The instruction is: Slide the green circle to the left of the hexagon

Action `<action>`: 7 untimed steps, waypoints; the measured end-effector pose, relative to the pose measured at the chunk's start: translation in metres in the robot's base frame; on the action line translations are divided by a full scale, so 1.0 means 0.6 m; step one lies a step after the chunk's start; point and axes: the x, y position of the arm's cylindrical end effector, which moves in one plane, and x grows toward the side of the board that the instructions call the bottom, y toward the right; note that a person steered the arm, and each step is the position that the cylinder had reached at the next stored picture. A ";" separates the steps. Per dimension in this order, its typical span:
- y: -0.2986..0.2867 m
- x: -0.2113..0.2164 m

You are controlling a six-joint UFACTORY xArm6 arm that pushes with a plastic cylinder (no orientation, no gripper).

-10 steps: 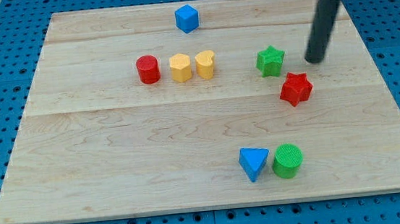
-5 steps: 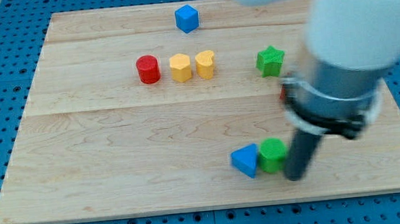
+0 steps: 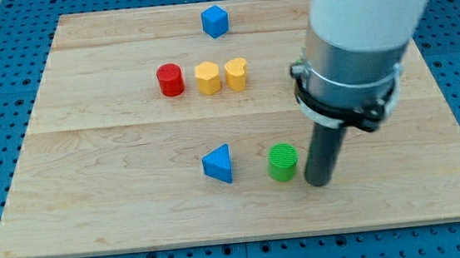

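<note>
The green circle [image 3: 282,161] stands on the wooden board [image 3: 120,205] at the lower middle. My tip [image 3: 318,181] sits just to its right, close to it or touching. The yellow hexagon [image 3: 207,77] stands in the upper middle, between a red cylinder [image 3: 170,80] on its left and a yellow heart [image 3: 236,74] on its right. The blue triangle [image 3: 218,163] lies a little to the left of the green circle, apart from it.
A blue cube [image 3: 215,20] stands near the view's top edge. The arm's large body [image 3: 356,43] covers the board's right side and hides the green star and the red star seen earlier.
My tip swept from the upper right down to the green circle's right and pushed left. The green circle and blue triangle slid left; the triangle went farther and they separated.
</note>
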 end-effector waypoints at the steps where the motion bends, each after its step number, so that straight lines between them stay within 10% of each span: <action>1: -0.074 -0.071; 7: -0.304 -0.358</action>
